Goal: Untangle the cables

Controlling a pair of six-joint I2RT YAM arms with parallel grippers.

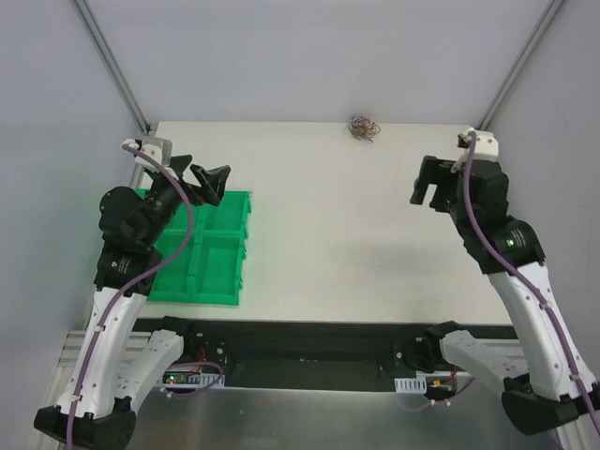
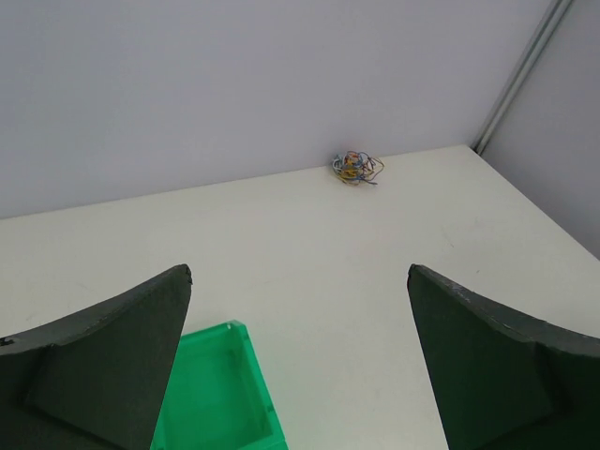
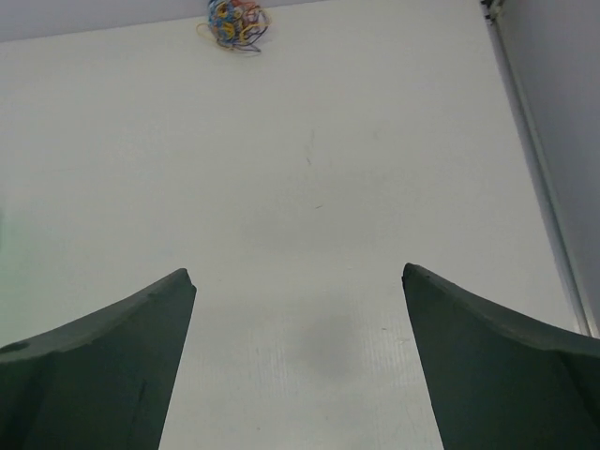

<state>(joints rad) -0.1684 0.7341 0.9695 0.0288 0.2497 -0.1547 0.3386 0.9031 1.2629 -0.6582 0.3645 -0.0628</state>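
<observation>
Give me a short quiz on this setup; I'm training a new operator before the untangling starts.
1. True or false: the left gripper and the right gripper are both open and empty.
2. Fill in: the green bin sits on the robot's ___ side.
3. The cables lie: A in the bin; B at the table's far edge; C under the right gripper.
Key: 1 true; 2 left; 3 B.
</observation>
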